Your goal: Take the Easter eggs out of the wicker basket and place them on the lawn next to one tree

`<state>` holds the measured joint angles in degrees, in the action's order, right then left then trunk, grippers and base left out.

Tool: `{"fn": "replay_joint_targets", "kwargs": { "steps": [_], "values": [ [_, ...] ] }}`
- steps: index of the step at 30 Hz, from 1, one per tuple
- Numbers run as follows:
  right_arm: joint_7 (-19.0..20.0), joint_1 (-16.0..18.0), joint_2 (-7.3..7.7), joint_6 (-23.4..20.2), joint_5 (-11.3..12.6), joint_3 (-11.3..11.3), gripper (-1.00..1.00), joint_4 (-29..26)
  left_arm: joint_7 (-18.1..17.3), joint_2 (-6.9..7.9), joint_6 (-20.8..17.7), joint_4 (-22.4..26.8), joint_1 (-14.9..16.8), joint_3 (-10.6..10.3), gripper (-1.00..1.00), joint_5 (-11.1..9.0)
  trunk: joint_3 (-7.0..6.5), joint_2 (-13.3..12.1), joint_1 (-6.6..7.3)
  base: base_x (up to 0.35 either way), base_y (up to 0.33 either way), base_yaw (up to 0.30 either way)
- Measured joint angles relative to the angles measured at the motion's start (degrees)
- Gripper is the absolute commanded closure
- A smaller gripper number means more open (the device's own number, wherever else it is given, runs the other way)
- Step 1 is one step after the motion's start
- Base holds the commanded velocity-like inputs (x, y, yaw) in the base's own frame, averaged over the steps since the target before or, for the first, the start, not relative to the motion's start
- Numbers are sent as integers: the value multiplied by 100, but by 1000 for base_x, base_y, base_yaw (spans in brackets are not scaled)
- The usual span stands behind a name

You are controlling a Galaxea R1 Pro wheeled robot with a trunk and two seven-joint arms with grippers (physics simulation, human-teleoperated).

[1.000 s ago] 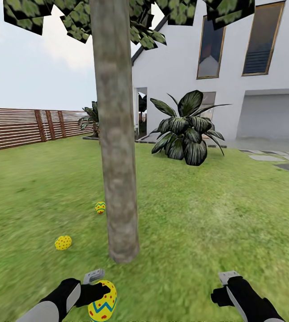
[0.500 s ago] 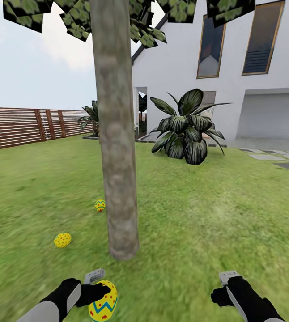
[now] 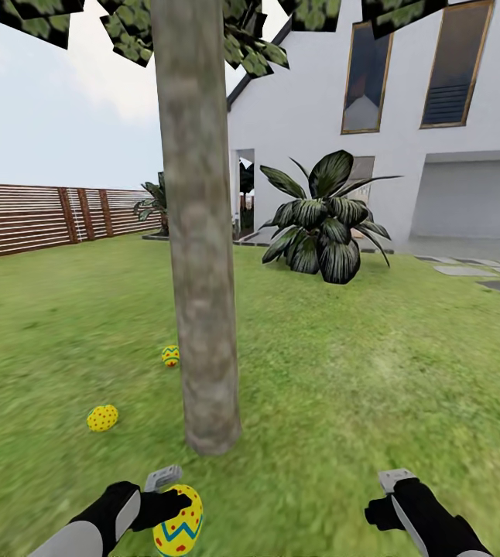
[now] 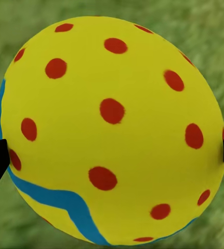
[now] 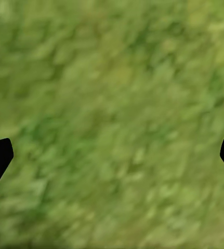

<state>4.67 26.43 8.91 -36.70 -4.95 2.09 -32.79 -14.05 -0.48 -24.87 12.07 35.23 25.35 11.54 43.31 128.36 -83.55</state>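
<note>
Lawn [image 3: 374, 371]: we see wide grass around us.
Tree [image 3: 200, 255]: trunk stands just ahead.
Placed eggs: two rest left of it [image 3: 102, 418], [image 3: 171, 356].
Held egg [image 3: 178, 522]: near, low; we judge it light, smooth, slippery; grip its widest girth.
Left gripper [image 3: 174, 495]: clamped on it.
Right gripper [image 3: 385, 495]: fingers spread, holding nothing.

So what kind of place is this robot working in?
It looks like a house's back garden: a wide lawn around a thick-trunked tree, a white house behind, and a slatted wooden fence along one side.
</note>
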Motion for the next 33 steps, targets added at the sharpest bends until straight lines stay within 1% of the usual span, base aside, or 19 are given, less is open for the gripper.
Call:
{"fn": "replay_joint_targets", "kwargs": {
  "steps": [33],
  "values": [
    [0,2,9,0,-5,-1,-100,-1,0,2,0,7,0,8,100,7,592,1324,-725,0,0,0]
  ]
}}
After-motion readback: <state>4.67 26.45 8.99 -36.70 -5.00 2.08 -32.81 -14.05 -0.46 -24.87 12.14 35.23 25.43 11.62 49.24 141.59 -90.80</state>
